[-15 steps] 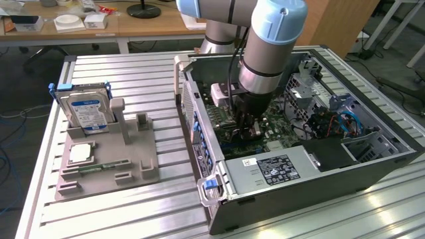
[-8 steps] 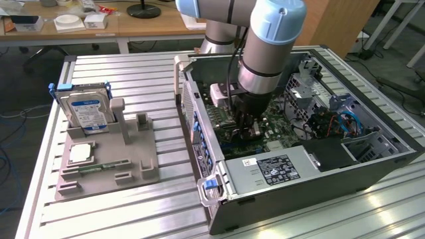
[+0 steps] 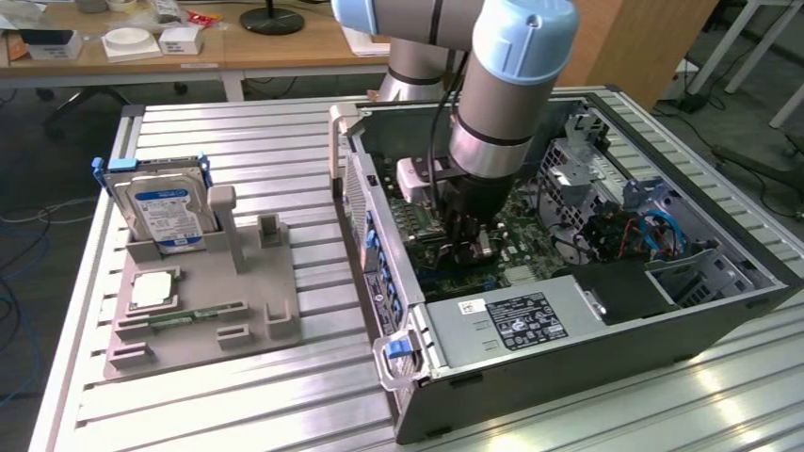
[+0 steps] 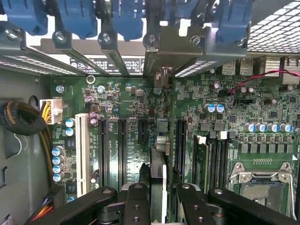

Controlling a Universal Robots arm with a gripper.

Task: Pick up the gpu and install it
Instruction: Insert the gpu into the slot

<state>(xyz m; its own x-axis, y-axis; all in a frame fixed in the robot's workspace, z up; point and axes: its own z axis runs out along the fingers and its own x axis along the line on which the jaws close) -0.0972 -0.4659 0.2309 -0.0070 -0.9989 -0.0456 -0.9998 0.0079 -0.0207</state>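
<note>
Gripper [image 4: 158, 206]: I see it down inside the case [image 3: 566, 348], jaws drawn narrow and clamped on the gpu [image 4: 158, 171].
Gpu: held edge-on, upright over the motherboard [image 4: 122, 108], bracket end toward the slot covers [image 4: 117, 51] at the case's rear wall.
Slot: I judge the card sits just above a long black slot [image 4: 178, 140], not yet seated.
Risk: if the card tilts or sits off the slot, pressing could jam its edge or bend the bracket.
Fixture [image 3: 201, 301]: outside the case, hard drive [image 3: 164, 212] standing in it.
</note>
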